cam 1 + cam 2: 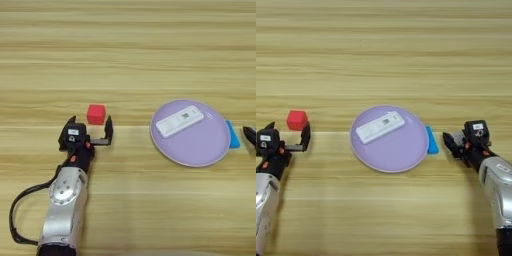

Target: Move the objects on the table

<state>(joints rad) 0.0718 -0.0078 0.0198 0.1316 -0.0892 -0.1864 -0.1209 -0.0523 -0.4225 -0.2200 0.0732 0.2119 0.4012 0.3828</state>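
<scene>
A small red cube (96, 114) sits on the table (128, 55), just beyond my left gripper (90, 128). That gripper is open, its two black fingers spread either side of the cube's near face without touching it. The round lilac plate (401, 156) lies at the centre right with the white oblong device (380, 126) lying slantwise on it. A small blue bar (432, 140) lies against the plate's right rim. My right gripper (452, 143) rests low on the table just right of the blue bar, pointing at it. A greyish bit shows at its tip.
Both forearms come in from the near edge, the left arm (65, 200) with a black cable looping at its side, the right arm (498, 180) at the far right.
</scene>
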